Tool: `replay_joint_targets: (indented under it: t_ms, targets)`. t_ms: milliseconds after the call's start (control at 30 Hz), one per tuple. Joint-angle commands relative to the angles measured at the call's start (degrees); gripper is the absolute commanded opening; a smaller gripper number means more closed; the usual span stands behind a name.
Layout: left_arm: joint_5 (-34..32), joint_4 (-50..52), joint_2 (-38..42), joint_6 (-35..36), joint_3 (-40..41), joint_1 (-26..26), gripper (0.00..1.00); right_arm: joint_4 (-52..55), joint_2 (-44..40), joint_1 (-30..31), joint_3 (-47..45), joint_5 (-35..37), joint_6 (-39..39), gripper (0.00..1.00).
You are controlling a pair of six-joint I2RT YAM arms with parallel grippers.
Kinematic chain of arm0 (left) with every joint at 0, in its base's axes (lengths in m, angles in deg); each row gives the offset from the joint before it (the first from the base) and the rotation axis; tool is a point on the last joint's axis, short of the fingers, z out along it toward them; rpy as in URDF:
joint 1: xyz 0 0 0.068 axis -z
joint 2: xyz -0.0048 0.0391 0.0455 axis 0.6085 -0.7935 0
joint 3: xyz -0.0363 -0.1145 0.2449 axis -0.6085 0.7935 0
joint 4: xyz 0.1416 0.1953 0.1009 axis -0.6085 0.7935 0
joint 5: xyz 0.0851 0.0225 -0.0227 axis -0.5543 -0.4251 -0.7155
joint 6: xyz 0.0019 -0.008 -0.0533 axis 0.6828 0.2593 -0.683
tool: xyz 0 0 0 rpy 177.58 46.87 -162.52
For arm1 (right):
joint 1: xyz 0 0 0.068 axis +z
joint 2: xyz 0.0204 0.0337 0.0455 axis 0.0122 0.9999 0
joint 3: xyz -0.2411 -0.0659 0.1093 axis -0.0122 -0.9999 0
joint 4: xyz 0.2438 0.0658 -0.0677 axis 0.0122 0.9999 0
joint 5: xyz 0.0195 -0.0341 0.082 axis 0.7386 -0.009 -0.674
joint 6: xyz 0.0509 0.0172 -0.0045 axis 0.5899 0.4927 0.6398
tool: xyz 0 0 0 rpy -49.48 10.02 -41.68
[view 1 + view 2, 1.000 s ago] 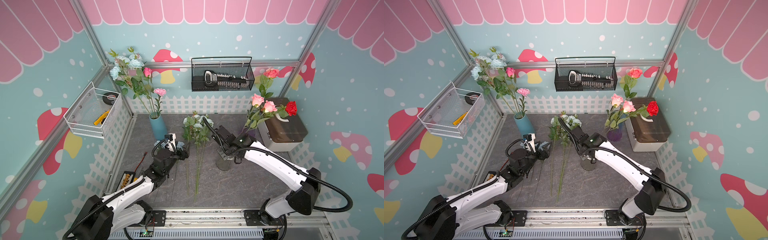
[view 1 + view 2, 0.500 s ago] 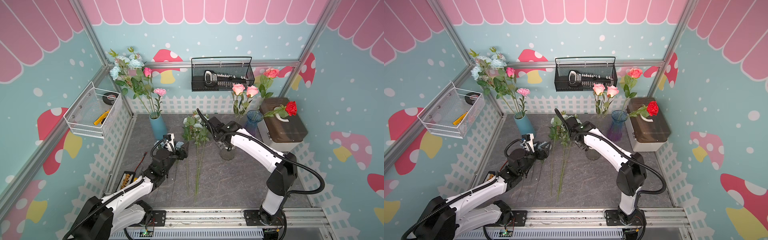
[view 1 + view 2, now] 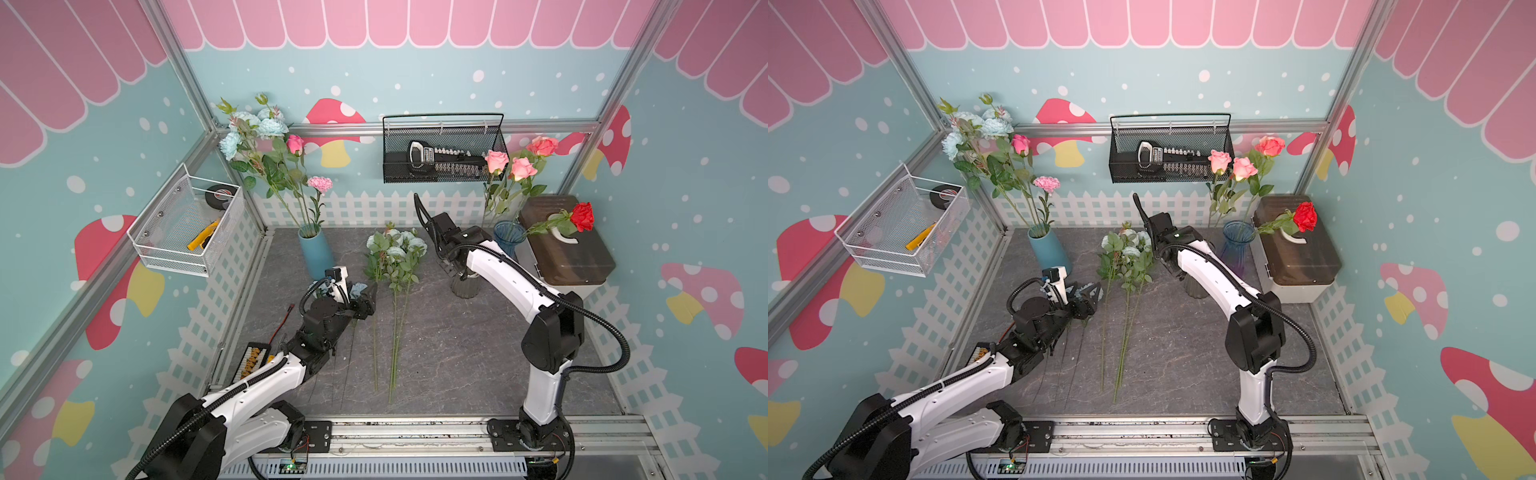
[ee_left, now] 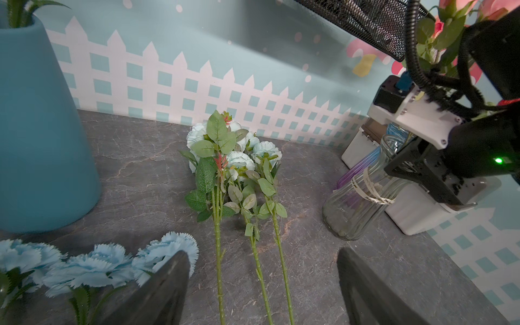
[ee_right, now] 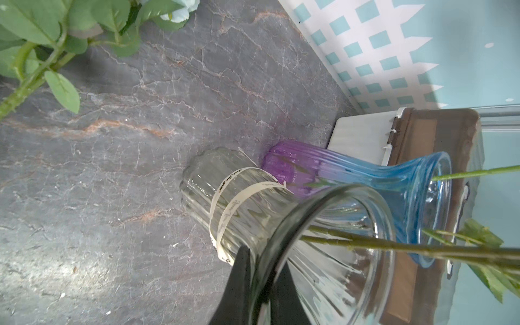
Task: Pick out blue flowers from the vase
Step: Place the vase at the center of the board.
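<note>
A blue ceramic vase [image 3: 316, 253] [image 3: 1048, 249] at the back left holds pale-blue flowers [image 3: 253, 124] [image 3: 976, 124], a pink rose and a pink carnation. More blue flowers [image 3: 397, 249] [image 4: 239, 160] lie on the table, stems toward the front. Blue carnations [image 4: 92, 264] lie beside my left gripper [image 3: 365, 303] [image 4: 260, 253], which is open well above the table and holds nothing. My right gripper [image 3: 451, 270] [image 5: 260, 261] is shut on the rim of a clear glass vase [image 3: 465, 289] [image 5: 225, 197]. Pink rose stems reach into its mouth.
A blue-purple glass vase [image 3: 508, 237] with a red rose [image 3: 582, 216] stands against a brown-lidded box [image 3: 565, 249] at the back right. A black mesh basket [image 3: 442, 153] hangs on the back wall and a white wire basket [image 3: 187, 224] on the left wall.
The right arm has folded in and shifted the clear vase with its pink roses toward the back right, uncovering the blue-purple vase. The left arm has not moved.
</note>
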State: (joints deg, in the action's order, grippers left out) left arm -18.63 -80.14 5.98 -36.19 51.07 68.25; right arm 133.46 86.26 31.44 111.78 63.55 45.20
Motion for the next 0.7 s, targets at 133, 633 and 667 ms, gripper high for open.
replay_joint_targets:
  t_ms: [133, 633, 667]
  targets:
    - [0.69, -1.76, 0.94, -0.81, 0.75, -0.57, 0.83, -4.31, 3.49, -2.04, 6.67, 0.91, -4.42, 0.00]
    - [0.62, -1.80, 0.67, -0.77, 0.75, -0.67, 0.83, -5.64, 4.24, -4.94, 6.02, -0.07, -5.32, 0.08]
    - [0.55, -1.76, 0.74, -0.77, 0.73, -0.67, 0.82, -5.74, 4.36, -4.90, 6.00, 0.01, -5.30, 0.11]
